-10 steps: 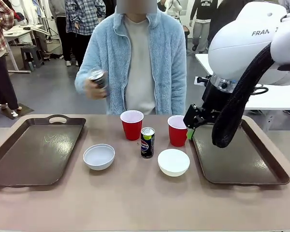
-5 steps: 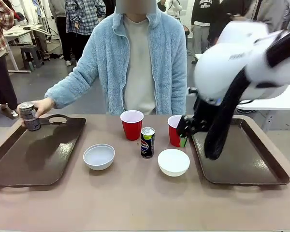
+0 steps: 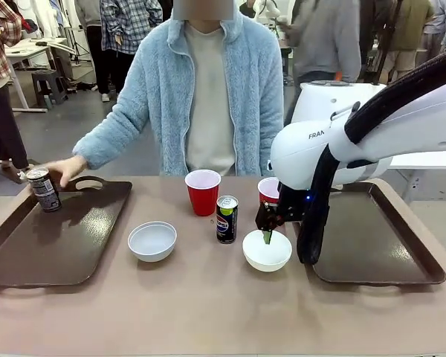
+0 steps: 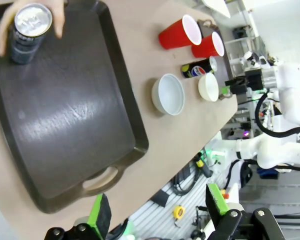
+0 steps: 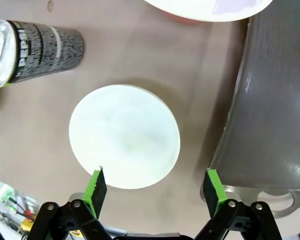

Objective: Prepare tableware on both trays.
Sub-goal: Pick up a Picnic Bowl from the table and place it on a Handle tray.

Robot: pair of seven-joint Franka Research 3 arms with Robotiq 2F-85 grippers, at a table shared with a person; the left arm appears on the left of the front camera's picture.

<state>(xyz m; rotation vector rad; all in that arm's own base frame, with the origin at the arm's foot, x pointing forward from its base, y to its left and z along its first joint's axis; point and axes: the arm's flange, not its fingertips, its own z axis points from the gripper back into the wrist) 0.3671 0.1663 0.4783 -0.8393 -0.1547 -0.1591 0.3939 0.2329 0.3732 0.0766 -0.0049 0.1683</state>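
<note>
Because your right gripper (image 3: 267, 235) hangs open directly over the white bowl (image 3: 268, 254) on the bench (image 3: 208, 297), just beside the right tray (image 3: 379, 249), it looks lined up for a grasp. The person's hand (image 3: 64, 169) holds the dark can (image 3: 43, 190) upright on the left tray (image 3: 67, 238), and your left gripper (image 4: 157, 206) hangs open high up, off to the side of that tray.

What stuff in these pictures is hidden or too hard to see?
- Front view: the right red cup is half hidden behind the right arm.
- Front view: that arm also covers the right tray's left side.
- Left wrist view: the person's hand wraps the dark can, hiding its label.
- Right wrist view: the top edge cuts off that cup.
</note>
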